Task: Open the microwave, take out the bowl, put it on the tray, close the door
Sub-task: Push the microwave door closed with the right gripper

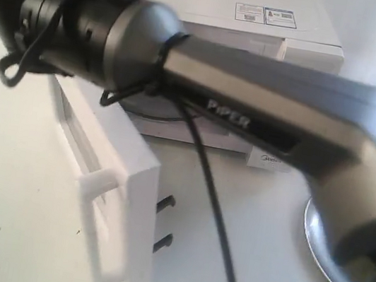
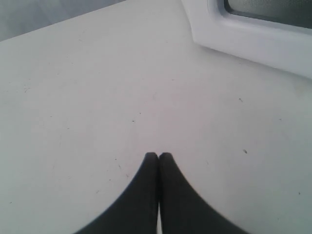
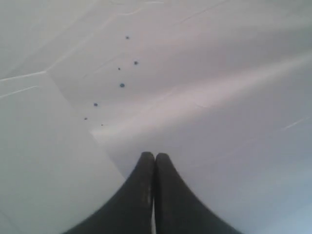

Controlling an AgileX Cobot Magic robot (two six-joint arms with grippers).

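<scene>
The white microwave (image 1: 263, 25) stands at the back with stickers on its top. Its door (image 1: 125, 195) is swung open toward the camera, with the bar handle (image 1: 99, 183) on its near face. My right arm (image 1: 265, 103) crosses in front of the microwave's cavity and hides most of it. The bowl is not in view. Part of the silver tray (image 1: 320, 249) shows at the right. The right gripper (image 3: 155, 156) is shut on nothing, facing white panels. Over the bare table, the left gripper (image 2: 159, 155) is also shut and empty, with the door (image 2: 253, 39) ahead of it.
Two dark latch hooks (image 1: 166, 203) stick out of the door's free edge. A black cable (image 1: 213, 209) hangs from the right arm over the table. The white table (image 2: 97, 97) is bare in front of the left gripper.
</scene>
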